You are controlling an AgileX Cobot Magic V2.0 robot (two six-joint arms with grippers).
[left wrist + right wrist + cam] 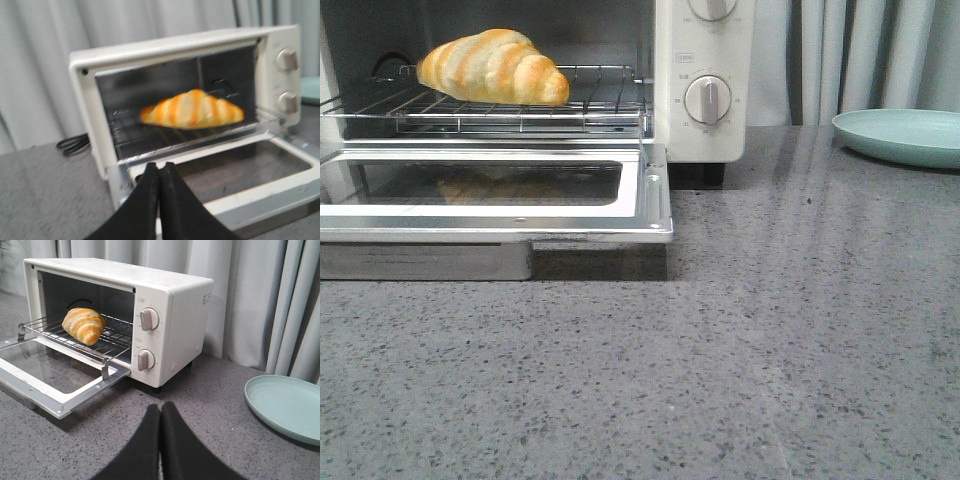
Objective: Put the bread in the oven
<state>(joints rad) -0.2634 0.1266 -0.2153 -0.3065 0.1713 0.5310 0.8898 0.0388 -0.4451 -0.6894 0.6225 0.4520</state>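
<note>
The bread (492, 66), a golden-orange striped crescent roll, lies on the wire rack (520, 110) inside the white oven (705, 130). The oven's glass door (490, 190) hangs open and flat. The bread also shows in the left wrist view (192, 110) and in the right wrist view (84, 325). My left gripper (159, 166) is shut and empty, in front of the open door, apart from the bread. My right gripper (160, 406) is shut and empty above the counter, to the right of the oven. Neither gripper shows in the front view.
A pale green plate (900, 135) sits on the grey speckled counter to the right of the oven; it also shows in the right wrist view (285, 407). A black power cord (72, 145) lies left of the oven. Grey curtains hang behind.
</note>
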